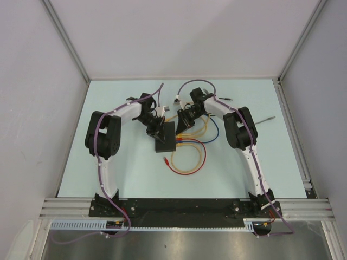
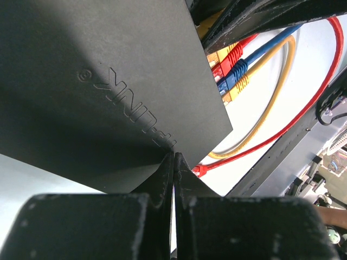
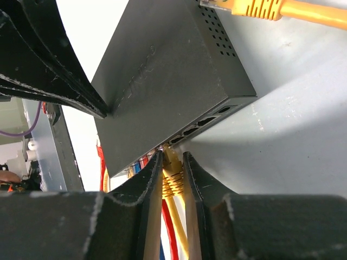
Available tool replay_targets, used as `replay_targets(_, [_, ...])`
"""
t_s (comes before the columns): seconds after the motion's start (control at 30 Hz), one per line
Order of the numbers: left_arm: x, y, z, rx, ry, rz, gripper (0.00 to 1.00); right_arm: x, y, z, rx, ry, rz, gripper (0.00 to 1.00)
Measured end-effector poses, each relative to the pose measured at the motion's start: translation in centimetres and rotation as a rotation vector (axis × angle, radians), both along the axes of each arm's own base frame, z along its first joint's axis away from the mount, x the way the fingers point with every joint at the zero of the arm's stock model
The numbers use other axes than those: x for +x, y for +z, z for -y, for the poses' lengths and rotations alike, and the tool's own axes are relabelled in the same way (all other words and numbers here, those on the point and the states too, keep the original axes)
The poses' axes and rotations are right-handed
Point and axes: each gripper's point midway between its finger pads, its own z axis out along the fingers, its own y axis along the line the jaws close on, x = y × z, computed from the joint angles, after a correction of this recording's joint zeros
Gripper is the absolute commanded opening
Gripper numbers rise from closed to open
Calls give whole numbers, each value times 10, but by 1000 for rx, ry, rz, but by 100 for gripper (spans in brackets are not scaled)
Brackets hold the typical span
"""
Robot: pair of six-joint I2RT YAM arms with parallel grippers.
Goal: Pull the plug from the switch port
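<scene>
While lengthwise fore-aft, switch (image 1: 165, 138) ports (image 3: 209, 120) rt.

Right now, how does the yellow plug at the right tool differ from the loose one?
The yellow plug at the right tool sits in a switch port; the loose yellow plug lies unplugged. The first is flanked by fingers; the loose one is untouched. Both are yellow.

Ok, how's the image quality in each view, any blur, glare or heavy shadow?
Top view: evenly lit, sharp, no glare. Left wrist: left gripper blurred up close, a broad shadow across the switch top. Right wrist: right gripper soft, yellow plug between its jaws sharper, table shadowed beside the switch.
</scene>
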Motion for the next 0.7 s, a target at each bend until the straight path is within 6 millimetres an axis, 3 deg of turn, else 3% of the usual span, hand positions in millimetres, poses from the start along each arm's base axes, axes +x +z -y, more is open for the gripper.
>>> replay_targets(0.7, [-1, 0, 2, -2, -4, 1, 0, 1, 4, 8, -27, 13, 22, 0])
